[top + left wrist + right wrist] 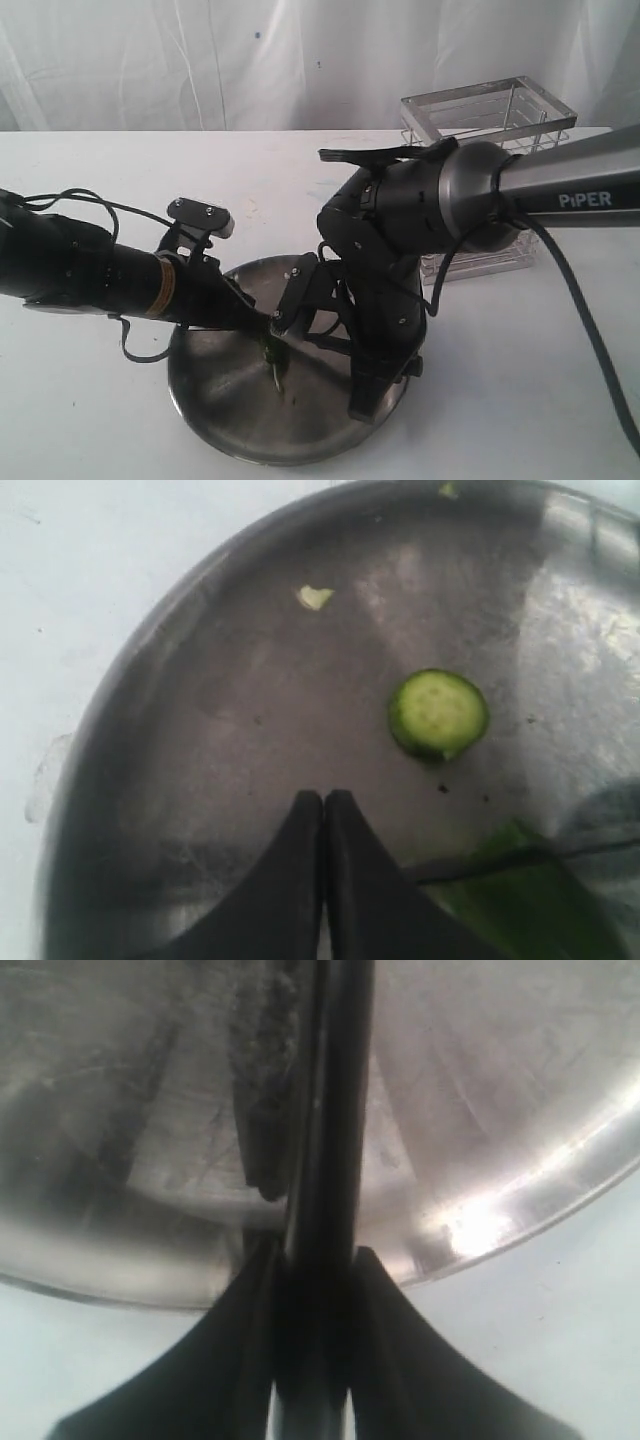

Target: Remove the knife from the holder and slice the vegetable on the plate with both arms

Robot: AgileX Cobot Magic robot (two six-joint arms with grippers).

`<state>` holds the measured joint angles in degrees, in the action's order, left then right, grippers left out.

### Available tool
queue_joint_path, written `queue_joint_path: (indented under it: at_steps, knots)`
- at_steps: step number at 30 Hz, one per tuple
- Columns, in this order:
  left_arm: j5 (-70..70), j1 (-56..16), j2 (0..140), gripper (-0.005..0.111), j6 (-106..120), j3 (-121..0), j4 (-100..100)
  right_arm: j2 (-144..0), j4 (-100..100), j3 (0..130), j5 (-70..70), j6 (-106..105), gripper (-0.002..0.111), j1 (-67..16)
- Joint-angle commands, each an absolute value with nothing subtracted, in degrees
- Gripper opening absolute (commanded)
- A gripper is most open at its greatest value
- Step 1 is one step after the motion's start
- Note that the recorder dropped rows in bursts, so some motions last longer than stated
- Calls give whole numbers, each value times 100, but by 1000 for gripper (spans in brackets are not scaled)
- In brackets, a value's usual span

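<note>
Knife, long and slim with a black handle (318, 1160), stands clamped between the right gripper's (312, 1280) closed fingers, over the round shiny steel plate (480, 1090). In the exterior view both black arms bend down onto the plate (215, 400), before the silver wire holder (490, 115). The left wrist view shows the left gripper (323, 805) shut on a green piece of vegetable, beside a round green vegetable slice (438, 713).

place: lab test rig | cue: white table (90, 400), white draped backdrop (200, 60)
</note>
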<state>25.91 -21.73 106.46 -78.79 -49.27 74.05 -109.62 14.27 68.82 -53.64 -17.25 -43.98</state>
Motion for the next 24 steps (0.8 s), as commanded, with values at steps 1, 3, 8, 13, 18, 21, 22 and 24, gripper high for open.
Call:
queue_joint_path:
  at_steps: [1, 3, 8, 13, 18, 21, 22, 24]
  knots:
    - [2507, -2180, 10996, 8, -7754, -4877, 7405, -11001, 1337, 6858, -5300, -1819, 0, -4403]
    - [2580, -2180, 10967, 8, -7754, -4877, 7405, -11012, 1321, 6858, -5300, -1819, 0, -4403]
    - [2626, -2180, 10519, 8, -7768, -4877, 7415, -11053, 1287, 6858, -5300, -1819, 0, -4403]
    - [2577, -2180, 9966, 8, -7857, -4877, 7507, -11053, 1287, 6858, -5300, -1819, 0, -4403]
    - [2526, -2180, 9829, 8, -8079, -4877, 7780, -11053, 1287, 6858, -5300, -1819, 0, -4403]
    - [2570, -2180, 9979, 8, -8158, -4776, 7855, -11079, 1153, 6858, -5300, -1819, 0, -4403]
    - [2559, -2180, 10056, 8, -8158, -4735, 7855, -11146, 1119, 6858, -5300, -1916, 0, -4403]
    - [2641, -2180, 10107, 8, -8158, -4735, 7855, -11283, 1104, 6858, -5388, -1960, 0, -4403]
